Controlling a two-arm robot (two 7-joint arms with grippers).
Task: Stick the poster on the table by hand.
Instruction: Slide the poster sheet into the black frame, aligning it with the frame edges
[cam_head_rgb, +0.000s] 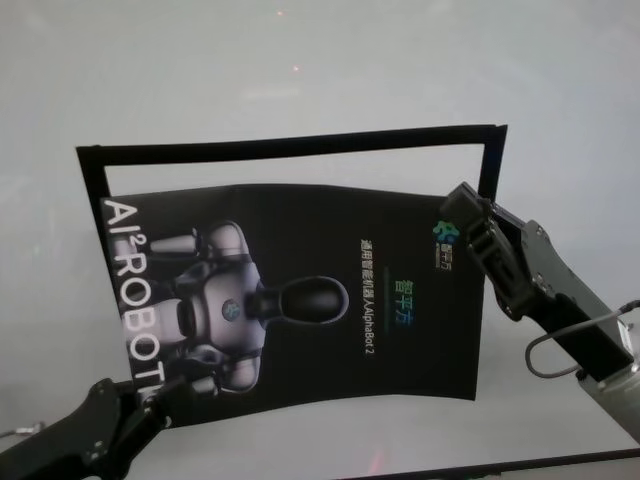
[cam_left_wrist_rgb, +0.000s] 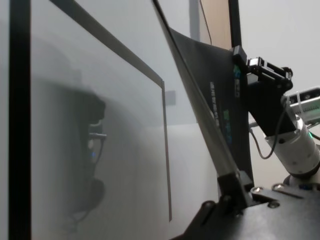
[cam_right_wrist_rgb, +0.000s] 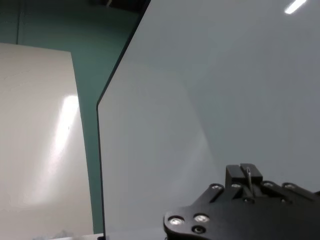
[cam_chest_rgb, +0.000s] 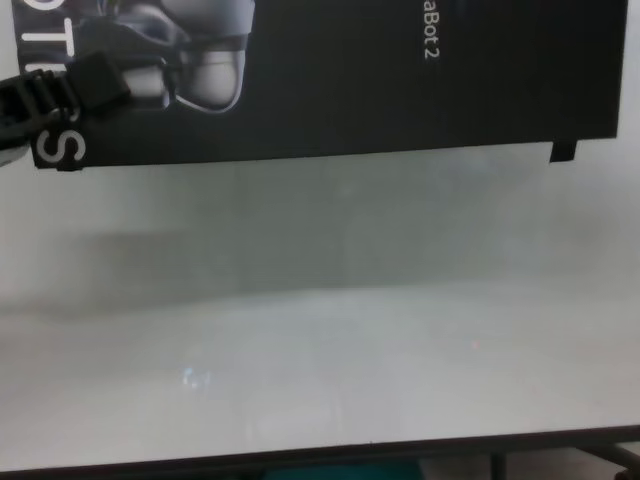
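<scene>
Left hand (cam_head_rgb: 165, 392) clamped on poster (cam_head_rgb: 300, 290) at near-left corner, fingertips closed over sheet edge by white lettering. Right hand (cam_head_rgb: 462, 212) gripping far-right corner beside small logo, fingers pinched onto edge. Poster held between both over table (cam_head_rgb: 300, 80), black sheet bowed, far edge curling up, robot image facing up. Thin black tape strips (cam_head_rgb: 290, 143) run along table beyond poster, one more down right side. Near edge hangs just above tabletop in chest view.

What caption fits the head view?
Left gripper and right gripper hold opposite corners of the poster over the table.
</scene>
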